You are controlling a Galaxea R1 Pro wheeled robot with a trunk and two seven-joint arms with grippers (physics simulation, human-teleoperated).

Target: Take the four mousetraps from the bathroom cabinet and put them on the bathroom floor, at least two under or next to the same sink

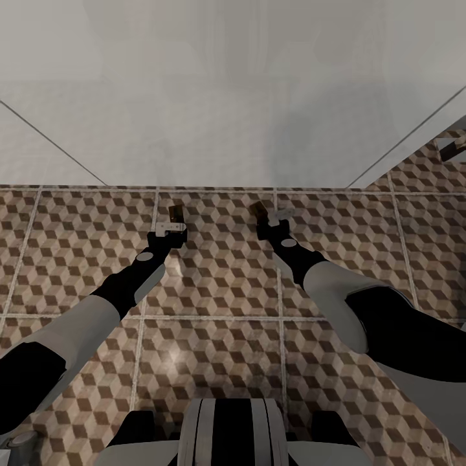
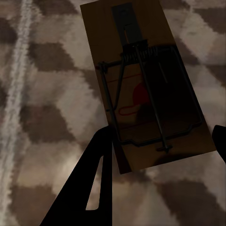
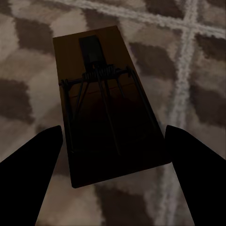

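Two mousetraps show, each a small brown wooden slab with dark wire parts. My left gripper [image 1: 172, 220] is shut on one mousetrap [image 1: 174, 211], seen close in the left wrist view [image 2: 141, 94] with a finger [image 2: 94, 183] against its edge. My right gripper [image 1: 262, 216] is shut on the other mousetrap [image 1: 258, 208], which lies between both dark fingers [image 3: 33, 169] in the right wrist view [image 3: 103, 103]. Both traps hang low over the cube-patterned bathroom floor [image 1: 213, 285], close to the foot of a white surface. The cabinet and the sink are out of view.
A pale white surface [image 1: 226, 97] rises straight ahead and meets the floor just beyond the grippers. A small dark object [image 1: 451, 146] sits on the tiles at the far right. Patterned tiles stretch to both sides and back toward my base [image 1: 233, 433].
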